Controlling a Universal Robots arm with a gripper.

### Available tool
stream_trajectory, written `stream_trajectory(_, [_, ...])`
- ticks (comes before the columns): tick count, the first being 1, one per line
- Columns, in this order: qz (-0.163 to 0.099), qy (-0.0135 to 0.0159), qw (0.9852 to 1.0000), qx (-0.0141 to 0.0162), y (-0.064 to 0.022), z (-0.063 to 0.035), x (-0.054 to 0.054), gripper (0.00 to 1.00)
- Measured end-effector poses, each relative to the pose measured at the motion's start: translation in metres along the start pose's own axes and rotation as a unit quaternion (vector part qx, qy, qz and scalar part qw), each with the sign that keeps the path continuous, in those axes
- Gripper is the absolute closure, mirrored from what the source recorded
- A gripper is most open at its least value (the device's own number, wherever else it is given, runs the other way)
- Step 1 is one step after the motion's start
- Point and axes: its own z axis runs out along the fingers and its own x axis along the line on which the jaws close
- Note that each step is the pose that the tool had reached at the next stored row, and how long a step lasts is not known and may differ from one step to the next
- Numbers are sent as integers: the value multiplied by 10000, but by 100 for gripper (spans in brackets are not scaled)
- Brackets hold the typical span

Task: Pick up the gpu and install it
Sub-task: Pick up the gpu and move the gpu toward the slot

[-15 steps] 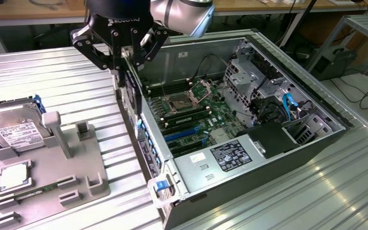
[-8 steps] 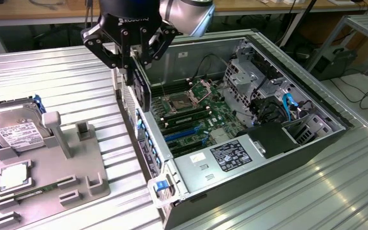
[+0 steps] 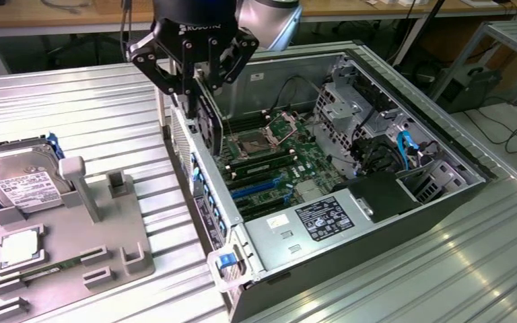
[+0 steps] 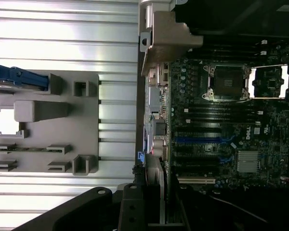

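My gripper (image 3: 197,91) hangs over the open computer case (image 3: 438,145), near its rear wall, shut on the gpu (image 3: 208,124). The card is held upright and edge-on, a dark thin slab reaching down toward the motherboard (image 3: 281,161). Its lower edge is above the board, beside the empty CPU socket (image 3: 245,142). In the wrist view the gpu (image 4: 156,175) shows its silver bracket between my fingers (image 4: 131,209), lined up along the case's rear wall. The blue expansion slots (image 4: 197,140) lie just beside it on the motherboard (image 4: 231,120).
A grey fixture tray (image 3: 70,235) sits on the ribbed metal table at the exterior view's left, carrying a hard drive (image 3: 16,182) and a small CPU (image 3: 21,245). Drive cages and cables (image 3: 393,145) crowd the case's far side; a black shroud (image 3: 380,195) sits toward the front.
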Motion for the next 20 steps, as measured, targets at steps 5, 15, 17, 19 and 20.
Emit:
stream_trajectory(5, [-9,0,10000,0,-2,3,-70,72])
stream_trajectory(15, [-9,1,10000,0,-5,7,-173,72])
stream_trajectory(17, [-9,1,10000,0,-5,8,-191,72])
stream_trajectory(19, [-9,1,10000,0,-6,8,-206,72])
stream_trajectory(20, [-9,1,10000,0,-6,9,-214,72])
